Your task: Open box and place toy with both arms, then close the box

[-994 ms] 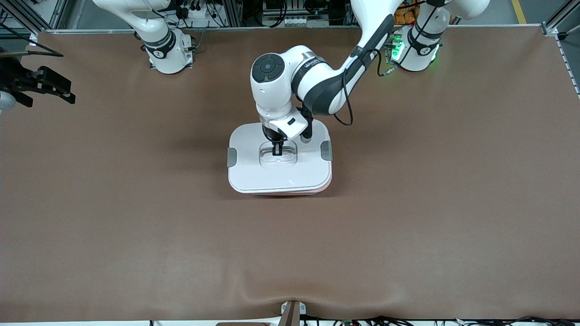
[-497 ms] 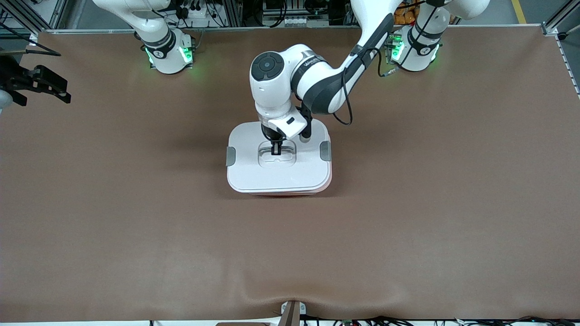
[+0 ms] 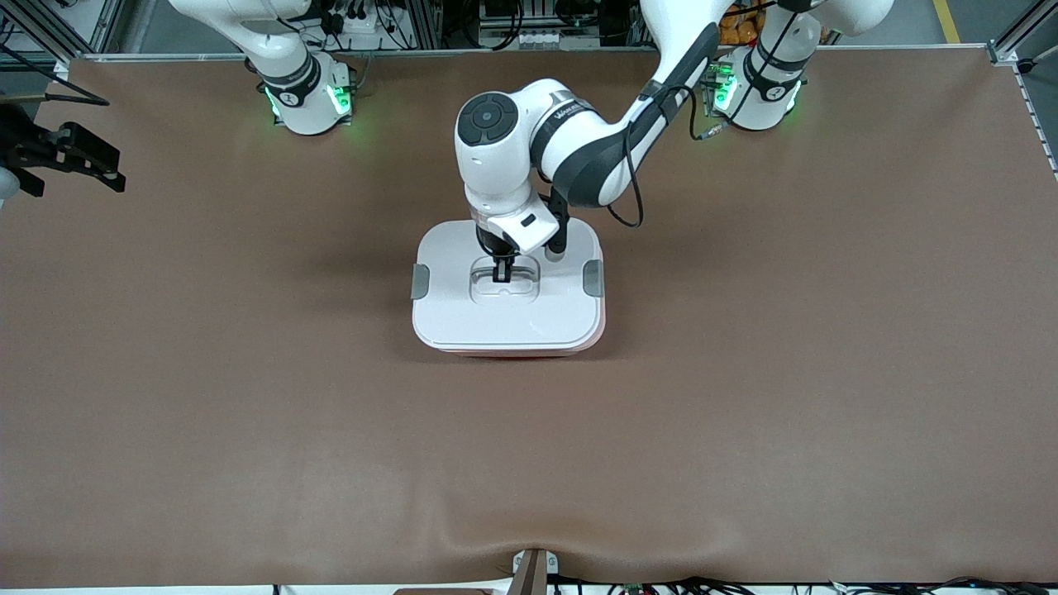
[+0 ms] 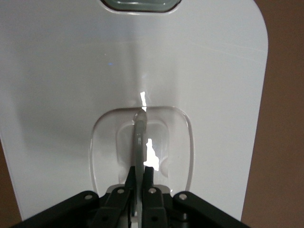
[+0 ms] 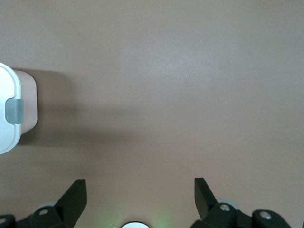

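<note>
- Two arms are in view, and only the left gripper (image 3: 502, 273) is engaged: it is set down in the recessed handle (image 4: 141, 142) at the middle of the white lid (image 3: 506, 314), its fingers (image 4: 150, 176) pinched tight on the thin upright bar of that handle.
- The box (image 3: 529, 350) sits at the middle of the table (image 3: 744, 397), between the two arm bases; only a narrow pink strip of the tub is seen under the lid's nearer edge, so the lid appears raised a little or shifted rather than fully seated, though this cannot be told for certain.
- Grey side clips (image 3: 592, 277) are seen at both short ends of the lid, one toward each arm's end of the table.
- The lid is judged to be light, stiff, smooth plastic; glare on it suggests a slippery surface, so the slim handle bar is taken as the only secure place for a hold, and a pinch across its thin faces is what is in use.
- A straight, level lift is judged best, since a flat lid held by one central point could swing or tilt.
- The tub below is judged thin-walled and light, so it might be dragged up with the lid if the clips catch.
- The right gripper (image 5: 137, 199) is held with its fingers spread wide and empty over bare table toward the right arm's end, and that arm waits.
- No toy is seen in any view; its place cannot be told.
</note>
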Controlling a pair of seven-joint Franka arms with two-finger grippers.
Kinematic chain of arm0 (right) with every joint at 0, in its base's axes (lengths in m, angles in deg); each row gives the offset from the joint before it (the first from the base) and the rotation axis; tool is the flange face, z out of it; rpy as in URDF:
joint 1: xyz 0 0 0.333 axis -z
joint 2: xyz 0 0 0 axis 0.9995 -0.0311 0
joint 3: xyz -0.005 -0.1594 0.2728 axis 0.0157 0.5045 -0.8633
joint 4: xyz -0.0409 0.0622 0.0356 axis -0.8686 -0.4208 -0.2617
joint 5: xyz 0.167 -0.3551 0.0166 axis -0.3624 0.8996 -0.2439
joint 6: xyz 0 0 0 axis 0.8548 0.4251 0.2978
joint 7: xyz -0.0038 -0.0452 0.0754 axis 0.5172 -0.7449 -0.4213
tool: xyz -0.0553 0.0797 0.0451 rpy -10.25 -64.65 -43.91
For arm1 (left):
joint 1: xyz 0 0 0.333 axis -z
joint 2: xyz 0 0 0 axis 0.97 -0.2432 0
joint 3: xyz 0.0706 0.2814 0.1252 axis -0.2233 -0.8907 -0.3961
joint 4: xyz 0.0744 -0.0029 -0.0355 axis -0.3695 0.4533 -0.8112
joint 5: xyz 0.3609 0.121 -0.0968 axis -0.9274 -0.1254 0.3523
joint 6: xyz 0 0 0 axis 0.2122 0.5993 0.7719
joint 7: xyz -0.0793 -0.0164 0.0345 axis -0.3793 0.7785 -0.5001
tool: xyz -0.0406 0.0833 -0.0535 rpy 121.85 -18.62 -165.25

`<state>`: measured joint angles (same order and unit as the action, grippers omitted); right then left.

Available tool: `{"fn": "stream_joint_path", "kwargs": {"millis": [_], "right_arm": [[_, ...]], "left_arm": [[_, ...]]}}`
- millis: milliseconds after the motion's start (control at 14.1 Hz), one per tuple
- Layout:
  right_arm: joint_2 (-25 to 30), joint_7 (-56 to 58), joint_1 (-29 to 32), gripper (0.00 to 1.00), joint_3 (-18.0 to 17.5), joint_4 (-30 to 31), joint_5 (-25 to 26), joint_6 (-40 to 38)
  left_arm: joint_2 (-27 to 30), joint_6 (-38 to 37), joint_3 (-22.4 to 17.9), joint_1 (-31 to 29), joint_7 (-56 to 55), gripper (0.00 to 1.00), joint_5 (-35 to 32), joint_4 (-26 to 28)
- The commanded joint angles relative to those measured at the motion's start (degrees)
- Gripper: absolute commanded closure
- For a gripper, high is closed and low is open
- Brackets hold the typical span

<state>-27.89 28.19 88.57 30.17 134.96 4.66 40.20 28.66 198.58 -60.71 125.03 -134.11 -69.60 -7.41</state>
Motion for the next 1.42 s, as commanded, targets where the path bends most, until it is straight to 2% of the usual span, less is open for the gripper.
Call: {"fn": "stream_joint_path", "kwargs": {"millis": [0, 639, 1349], "right_arm": [[1.35, 0.9, 0.61, 0.0, -0.08, 1.47, 0.29, 0.72], [1.35, 0.72, 0.61, 0.0, -0.08, 1.38, 0.2, 0.63], [1.35, 0.72, 0.61, 0.0, 0.01, 1.38, 0.2, 0.46]], "left_arm": [[0.92, -1.25, -0.46, 0.38, 0.65, 1.0, 0.24, 0.68], [1.1, -3.8, -0.55, -0.41, 0.47, 1.0, 0.42, 0.51], [1.09, -3.89, -0.73, -2.35, 0.47, 1.0, 5.69, 0.42]]}}
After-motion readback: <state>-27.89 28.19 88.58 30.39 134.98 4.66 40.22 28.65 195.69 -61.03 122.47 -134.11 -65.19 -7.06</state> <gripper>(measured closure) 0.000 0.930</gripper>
